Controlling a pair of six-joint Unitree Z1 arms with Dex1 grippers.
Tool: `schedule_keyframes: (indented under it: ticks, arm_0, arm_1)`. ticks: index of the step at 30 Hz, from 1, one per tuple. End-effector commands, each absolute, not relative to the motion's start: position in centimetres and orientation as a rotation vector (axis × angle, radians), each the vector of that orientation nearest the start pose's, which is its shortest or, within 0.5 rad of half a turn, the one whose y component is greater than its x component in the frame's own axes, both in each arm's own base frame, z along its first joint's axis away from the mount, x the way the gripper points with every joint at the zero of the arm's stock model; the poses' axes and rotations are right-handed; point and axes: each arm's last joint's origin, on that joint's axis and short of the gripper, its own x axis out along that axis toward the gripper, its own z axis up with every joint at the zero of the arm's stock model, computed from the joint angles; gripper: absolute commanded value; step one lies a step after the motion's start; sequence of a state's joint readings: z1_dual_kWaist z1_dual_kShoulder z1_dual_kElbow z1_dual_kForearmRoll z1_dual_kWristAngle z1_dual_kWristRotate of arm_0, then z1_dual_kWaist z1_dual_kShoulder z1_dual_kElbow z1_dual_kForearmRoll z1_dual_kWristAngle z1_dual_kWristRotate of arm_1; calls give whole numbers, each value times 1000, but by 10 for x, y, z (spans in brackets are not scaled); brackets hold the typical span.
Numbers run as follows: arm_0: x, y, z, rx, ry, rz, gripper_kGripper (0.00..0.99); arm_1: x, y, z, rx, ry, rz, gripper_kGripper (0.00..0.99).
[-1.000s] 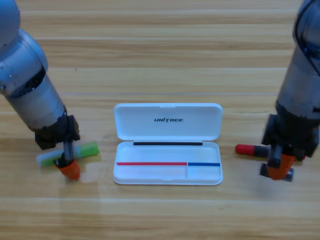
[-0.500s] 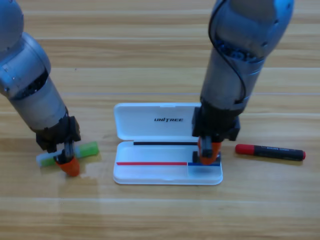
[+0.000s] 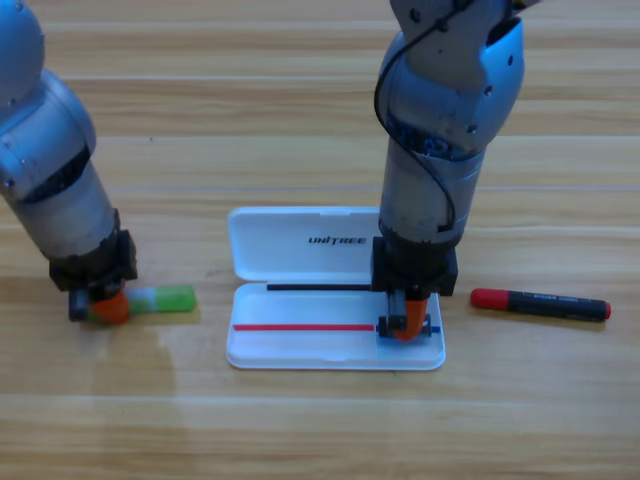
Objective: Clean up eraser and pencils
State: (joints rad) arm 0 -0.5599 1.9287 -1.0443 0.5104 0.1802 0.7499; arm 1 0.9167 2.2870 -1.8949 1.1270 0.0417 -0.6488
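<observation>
Placement was the step in hand, by my reading: the right gripper point(image 3: 405, 326) pointed down into the small compartment at the 4 o'clock corner of the open white case point(image 3: 300, 350), so a clean job meant releasing low and lifting straight up. Its orange tips were pinching the eraser; the eraser's dark ends were visible on both sides of them. At 9 o'clock the left gripper point(image 3: 103, 305) sat at the whitish end of the green marker point(image 3: 165, 298), its grip unreadable. At 3 o'clock the red-capped black marker point(image 3: 541, 304) lay untouched on the table point(image 3: 320, 120).
</observation>
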Motion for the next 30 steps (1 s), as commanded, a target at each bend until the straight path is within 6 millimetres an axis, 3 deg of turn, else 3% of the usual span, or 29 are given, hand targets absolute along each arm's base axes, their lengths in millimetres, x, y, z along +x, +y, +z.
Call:
schedule_keyframes:
  ticks: [1, 4, 5, 7, 8, 9, 14, 19, 22, 26, 30]
  arm_0:
    - [282, -153, 170, 1157, 1215, -822, 0]
    - [279, -152, 179, 1153, 1188, -815, 0]
    - [278, -152, 183, 1150, 1178, -814, 0]
    - [276, -151, 191, 1152, 1162, -812, 0]
    - [276, -150, 195, 1153, 1160, -813, 0]
    - [276, -150, 199, 1152, 1159, -812, 0]
    - [272, -153, 231, 1153, 1153, -823, 0]
    - [265, -162, 269, 1151, 1141, -845, 0]
    - [262, -170, 293, 1153, 1131, -854, 0]
    - [256, -183, 321, 1156, 1095, -868, 0]
    - [248, -198, 333, 1160, 1072, -886, 0]
  arm_1:
    - [273, 371, 192, -1211, 1231, 1237, 0]
    - [273, 370, 195, -1215, 1226, 1229, 0]
    - [273, 369, 197, -1217, 1224, 1226, 130]
    - [272, 366, 200, -1218, 1222, 1222, 565]
    - [270, 364, 203, -1219, 1218, 1223, 729]
    - [269, 362, 208, -1216, 1213, 1222, 821]
    - [256, 345, 247, -1191, 1145, 1222, 904]
    - [227, 304, 309, -1181, 1065, 1234, 913]
    - [219, 276, 331, -1185, 1033, 1218, 919]
    - [234, 247, 336, -1203, 1048, 1134, 919]
    - [265, 229, 315, -1205, 1125, 1096, 917]
